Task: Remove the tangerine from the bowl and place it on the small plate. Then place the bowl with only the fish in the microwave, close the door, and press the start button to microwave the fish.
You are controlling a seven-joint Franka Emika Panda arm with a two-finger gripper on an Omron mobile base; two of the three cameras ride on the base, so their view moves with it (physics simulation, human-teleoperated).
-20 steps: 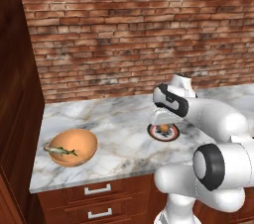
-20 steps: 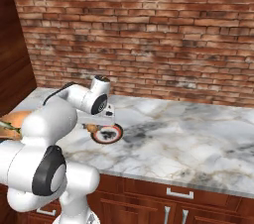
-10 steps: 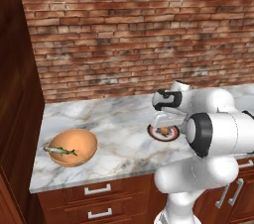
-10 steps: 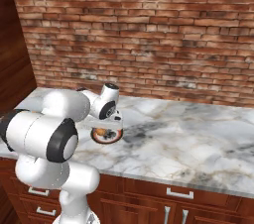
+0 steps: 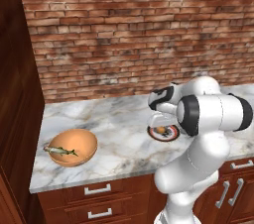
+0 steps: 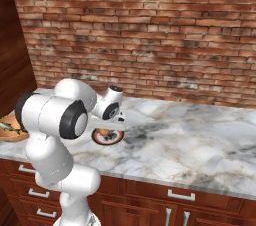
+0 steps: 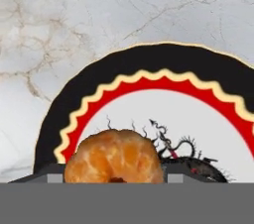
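On the marble bench [image 5: 119, 129], well left of the small plate [image 5: 163, 133], sits the bowl [image 5: 72, 146] with the fish [image 5: 60, 151] lying across it. The tangerine [image 7: 115, 157] rests on the small plate's white centre. The gripper [image 5: 159, 124] hangs just above the plate, over the fruit; whether its jaws clamp the tangerine or stand apart, I cannot tell.

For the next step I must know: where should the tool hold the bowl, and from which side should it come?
Probably the bowl is best taken by its rim, from above, at the right side, nearest the arm. It sits upright and open on the counter, wide and smooth, so only the thin rim fits between the fingers. The fish lies toward the left rim, so the right side is free.
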